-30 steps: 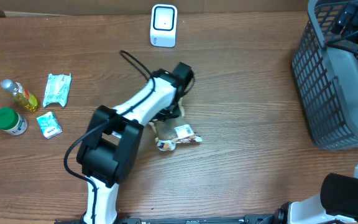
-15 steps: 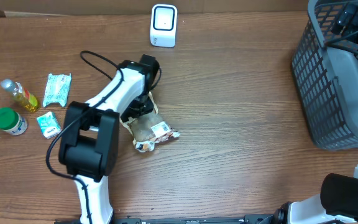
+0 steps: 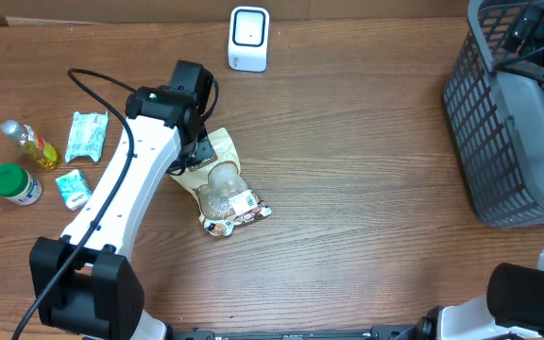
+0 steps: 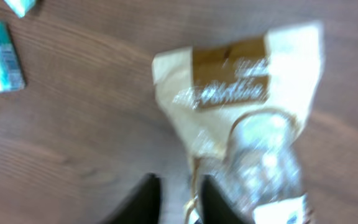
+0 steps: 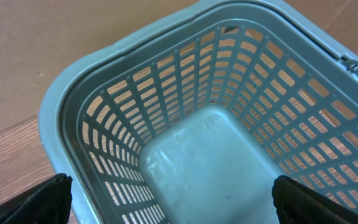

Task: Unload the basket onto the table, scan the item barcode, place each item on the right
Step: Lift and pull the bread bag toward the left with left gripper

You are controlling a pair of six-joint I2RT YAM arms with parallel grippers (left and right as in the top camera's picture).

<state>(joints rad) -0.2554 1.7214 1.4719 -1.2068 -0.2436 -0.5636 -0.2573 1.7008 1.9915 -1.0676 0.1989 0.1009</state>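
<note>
Left wrist view, blurred: left fingers (image 4: pixel 145 199) stand narrow, hovering over the snack bag (image 4: pixel 241 112). The bag lies flat on the tabletop (image 4: pixel 73 124) just ahead of them, brown label up. Overhead, the scanner (image 3: pixel 248 38) sits well beyond these fingers, apart from the bag. Right fingers (image 5: pixel 58 196) are spread wide, empty, above the grey basket (image 5: pixel 204 162).

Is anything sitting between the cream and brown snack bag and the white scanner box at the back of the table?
Nothing visible does. Only bare wooden table lies between the snack bag and the white scanner.
</note>
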